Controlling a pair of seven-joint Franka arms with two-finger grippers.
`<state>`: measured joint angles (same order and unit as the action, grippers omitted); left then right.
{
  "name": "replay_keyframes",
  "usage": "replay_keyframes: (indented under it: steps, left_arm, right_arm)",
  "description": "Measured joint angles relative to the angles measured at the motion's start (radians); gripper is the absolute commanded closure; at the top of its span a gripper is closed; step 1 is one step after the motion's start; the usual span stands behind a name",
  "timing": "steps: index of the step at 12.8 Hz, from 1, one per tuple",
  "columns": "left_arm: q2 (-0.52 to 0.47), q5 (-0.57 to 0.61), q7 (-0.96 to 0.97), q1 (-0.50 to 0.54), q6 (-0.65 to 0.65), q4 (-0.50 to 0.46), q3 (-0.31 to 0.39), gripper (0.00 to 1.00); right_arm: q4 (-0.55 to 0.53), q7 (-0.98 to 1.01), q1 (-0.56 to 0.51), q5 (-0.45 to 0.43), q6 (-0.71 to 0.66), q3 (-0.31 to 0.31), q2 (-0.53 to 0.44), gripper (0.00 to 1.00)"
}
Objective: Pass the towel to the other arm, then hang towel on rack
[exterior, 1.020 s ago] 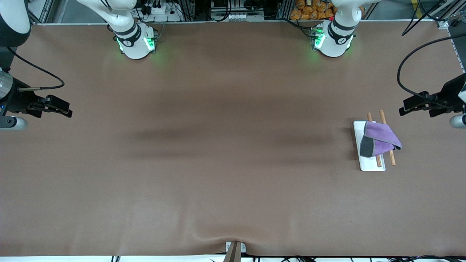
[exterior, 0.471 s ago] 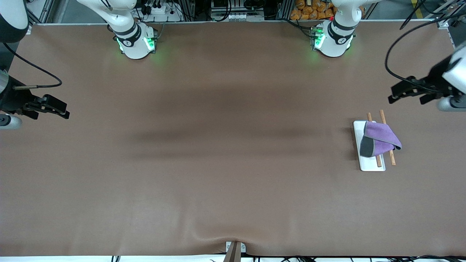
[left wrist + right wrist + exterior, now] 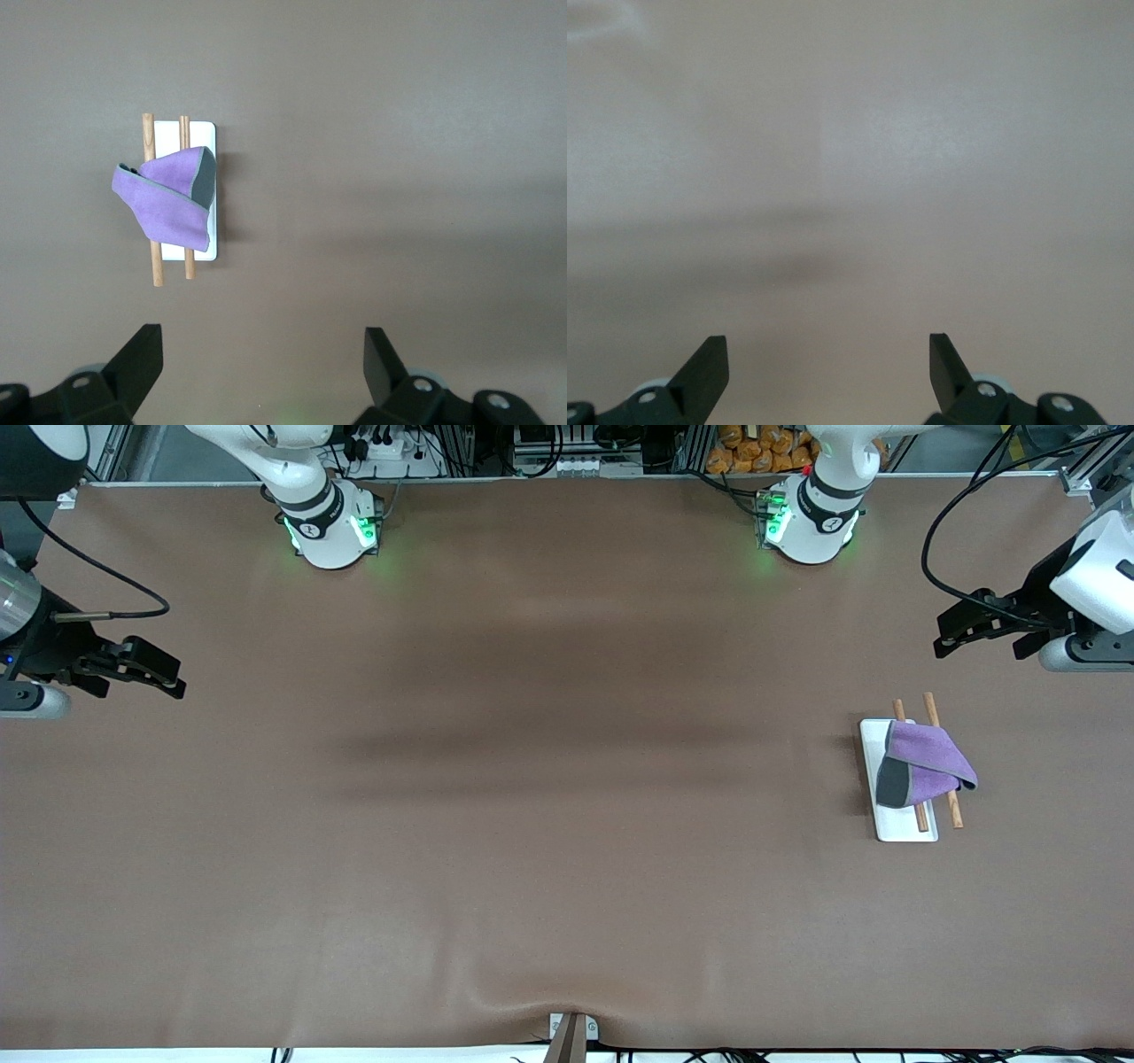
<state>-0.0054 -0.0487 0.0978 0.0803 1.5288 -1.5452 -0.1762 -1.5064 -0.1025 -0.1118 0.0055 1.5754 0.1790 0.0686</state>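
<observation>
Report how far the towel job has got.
Done: the towel is draped over the rack rods. In hand: nothing; the left gripper and right gripper are both open and empty, over bare table. Nothing visibly left.

The towel [image 3: 926, 769] looks like soft matt cloth, kinda suede-like, purple on one face and dark grey on the other. The rack [image 3: 904, 825] has a smooth white base plate, probably plastic, and two light-brown wooden rods. The table [image 3: 549, 824] is covered in a matt brown mat, a bit rippled at the front edge. Gripper fingers [image 3: 142, 363] look like matt black plastic.
</observation>
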Motion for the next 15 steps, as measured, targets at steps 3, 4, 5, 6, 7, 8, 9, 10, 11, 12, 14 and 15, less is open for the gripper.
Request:
replay_keyframes:
  steps: [3, 4, 5, 6, 7, 8, 9, 10, 11, 12, 14, 15]
  left_arm:
    - [-0.005, 0.000, -0.002, -0.002, 0.000, 0.004, 0.015, 0.00]
    - [-0.007, 0.000, -0.002, -0.003, 0.000, 0.004, 0.015, 0.00]
    - [-0.009, 0.003, -0.002, -0.003, -0.001, 0.004, 0.015, 0.00]
    - [-0.009, 0.016, -0.003, -0.004, -0.007, 0.004, 0.014, 0.00]
    - [-0.009, 0.037, -0.003, -0.005, -0.016, 0.004, 0.013, 0.00]
    - [-0.009, 0.052, -0.003, -0.006, -0.024, 0.004, 0.012, 0.00]
    - [-0.010, 0.059, -0.003, -0.006, -0.029, 0.004, 0.012, 0.00]
    - [-0.010, 0.061, -0.003, -0.005, -0.032, 0.005, 0.012, 0.00]
    - [-0.010, 0.062, -0.003, -0.005, -0.032, 0.007, 0.012, 0.00]
    - [-0.010, 0.062, -0.003, -0.005, -0.032, 0.014, 0.014, 0.00]
    - [-0.010, 0.062, -0.003, -0.004, -0.032, 0.034, 0.021, 0.00]
    - [-0.010, 0.062, -0.003, -0.003, -0.033, 0.040, 0.023, 0.00]
  right_arm:
    - [-0.003, -0.003, 0.002, 0.000, -0.001, -0.002, 0.000, 0.00]
    - [-0.003, -0.003, 0.012, 0.000, -0.001, -0.008, 0.000, 0.00]
    - [-0.003, -0.004, 0.053, -0.001, -0.001, -0.039, -0.001, 0.00]
    - [-0.003, -0.006, 0.124, -0.003, -0.001, -0.104, -0.002, 0.00]
    - [-0.003, -0.007, 0.185, -0.004, -0.001, -0.168, -0.003, 0.00]
    - [-0.004, -0.007, 0.213, -0.004, -0.001, -0.202, -0.005, 0.00]
    - [-0.006, -0.007, 0.219, -0.004, -0.001, -0.215, -0.007, 0.00]
    - [-0.014, -0.007, 0.219, -0.004, 0.005, -0.219, -0.012, 0.00]
    - [-0.032, -0.007, 0.219, -0.004, 0.021, -0.220, -0.022, 0.00]
    - [-0.057, -0.007, 0.220, -0.004, 0.036, -0.220, -0.036, 0.00]
    - [-0.087, -0.007, 0.220, -0.004, 0.047, -0.221, -0.057, 0.00]
    - [-0.092, -0.007, 0.220, -0.004, 0.051, -0.222, -0.062, 0.00]
